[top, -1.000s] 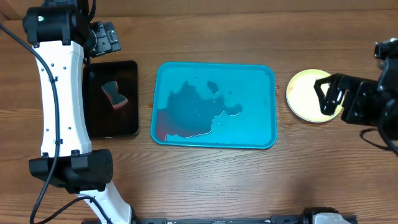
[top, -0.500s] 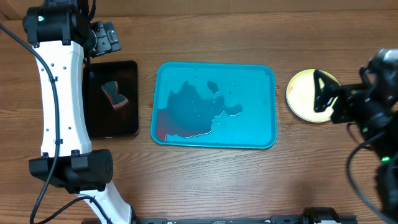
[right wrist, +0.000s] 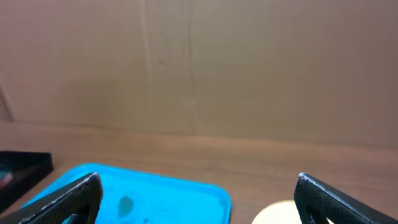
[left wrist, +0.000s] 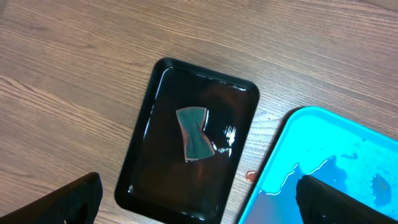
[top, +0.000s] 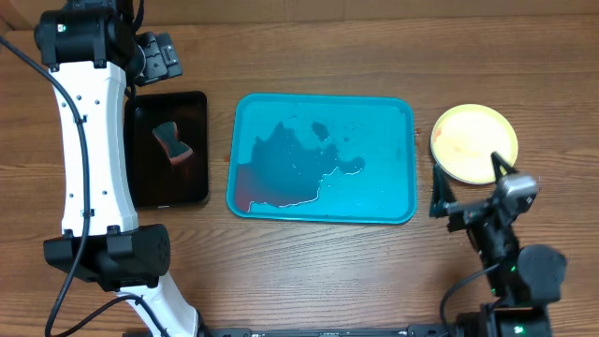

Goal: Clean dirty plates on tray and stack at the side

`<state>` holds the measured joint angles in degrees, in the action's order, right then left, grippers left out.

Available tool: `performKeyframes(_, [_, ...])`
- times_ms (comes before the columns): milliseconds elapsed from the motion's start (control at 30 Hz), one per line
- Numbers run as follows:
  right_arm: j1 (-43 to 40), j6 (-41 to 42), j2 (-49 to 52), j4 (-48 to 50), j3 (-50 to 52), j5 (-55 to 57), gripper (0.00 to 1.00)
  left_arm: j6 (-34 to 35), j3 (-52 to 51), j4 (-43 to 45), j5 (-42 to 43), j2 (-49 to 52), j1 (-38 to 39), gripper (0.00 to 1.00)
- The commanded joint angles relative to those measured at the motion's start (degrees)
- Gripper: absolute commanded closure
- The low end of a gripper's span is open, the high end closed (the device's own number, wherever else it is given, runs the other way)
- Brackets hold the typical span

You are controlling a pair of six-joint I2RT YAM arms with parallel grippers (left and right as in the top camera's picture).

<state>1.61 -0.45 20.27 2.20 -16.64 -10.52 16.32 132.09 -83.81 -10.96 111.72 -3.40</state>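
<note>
Your tray [top: 323,97] holds only reddish water; the plates [top: 473,142] sit near the tabletop's right edge, seemingly stacked. The left gripper [left wrist: 208,202] and right gripper [top: 466,165] are spread and empty.

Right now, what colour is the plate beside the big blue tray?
The plate is pale yellow; the overhead view shows it best.

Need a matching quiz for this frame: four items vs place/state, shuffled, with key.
Items:
1. sponge
2. turquoise tray
3. yellow plate
4. right pincer

Place or state:
A. on the table, outside both trays
B. open, holding nothing
C. lying in the black tray
D. wet, reddish at one corner

Pairs: 1-C, 2-D, 3-A, 4-B
</note>
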Motion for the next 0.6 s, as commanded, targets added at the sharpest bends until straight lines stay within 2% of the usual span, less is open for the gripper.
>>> performKeyframes(0, [0.7,-0.9,-4.68,2.89,5.64,-0.48,0.0,0.42,0.44,0.11,0.09,0.46,-0.31,0.0])
performKeyframes(433, [0.7,-0.87,-16.5,3.56,15.65,-0.55,0.0,0.42,0.44,0.11,0.09,0.46,-0.31,0.0])
performKeyframes(567, [0.94,-0.92,-20.15,-1.09,16.2,-1.05,0.0,0.42,0.44,0.11,0.09,0.46,-0.31,0.0])
